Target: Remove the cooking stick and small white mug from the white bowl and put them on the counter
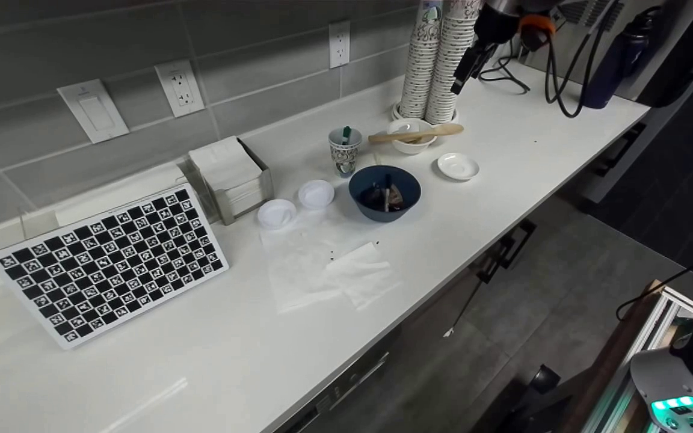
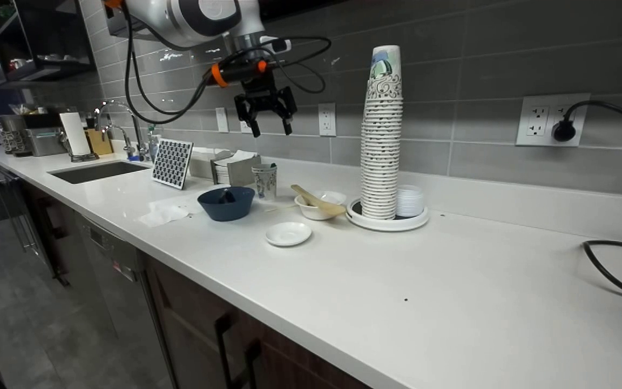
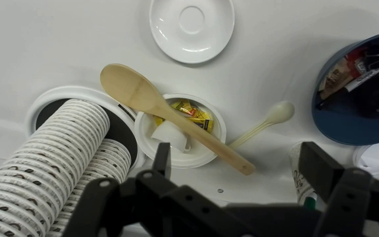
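Observation:
The cooking stick (image 3: 189,126), a pale wooden spoon, lies across the rim of the white bowl (image 3: 221,131); both also show in the exterior views, the stick (image 1: 446,129) (image 2: 319,203) and the bowl (image 1: 415,148) (image 2: 310,213). The small white mug (image 3: 170,135) lies tipped inside the bowl, partly under the stick, beside yellow packets. I cannot make the mug out clearly in the exterior views. The white counter (image 1: 461,222) (image 2: 451,281) (image 3: 61,49) carries the bowl. My gripper (image 3: 237,149) is open and empty, well above the counter; it also shows in both exterior views (image 1: 457,84) (image 2: 272,131).
Tall paper cup stacks (image 3: 44,168) (image 2: 380,146) stand on a round tray beside the bowl. Nearby are a dark blue bowl (image 3: 327,115), a flat white dish (image 3: 192,42), a pale spoon (image 3: 280,112) and a paper cup with a green-tipped marker (image 1: 344,156).

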Tool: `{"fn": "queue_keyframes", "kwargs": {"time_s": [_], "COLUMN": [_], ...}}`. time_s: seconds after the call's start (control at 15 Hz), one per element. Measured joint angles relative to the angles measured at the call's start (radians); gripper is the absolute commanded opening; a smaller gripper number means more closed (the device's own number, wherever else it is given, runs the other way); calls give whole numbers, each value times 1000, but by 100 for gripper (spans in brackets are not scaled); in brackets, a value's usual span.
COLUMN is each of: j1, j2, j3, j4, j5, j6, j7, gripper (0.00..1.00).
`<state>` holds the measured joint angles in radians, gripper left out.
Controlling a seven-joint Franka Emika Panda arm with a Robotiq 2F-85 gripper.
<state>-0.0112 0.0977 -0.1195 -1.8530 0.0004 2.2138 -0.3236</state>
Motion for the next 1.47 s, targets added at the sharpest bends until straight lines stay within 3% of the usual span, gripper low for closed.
{"fn": "queue_keyframes", "kwargs": {"time_s": [0.27,0.6,0.93,1.2,1.47], "j1": [-4,-4,-4,-7,-15], "j2": [43,209,355,458,558], "j3": [16,36,43,46,53], "j4": [22,175,371,520,630], "j5": [0,0,0,0,-1], "j6": [26,28,-97,-207,-224], "j7": [56,207,316,317,308], "gripper": [100,100,100,100,100]}}
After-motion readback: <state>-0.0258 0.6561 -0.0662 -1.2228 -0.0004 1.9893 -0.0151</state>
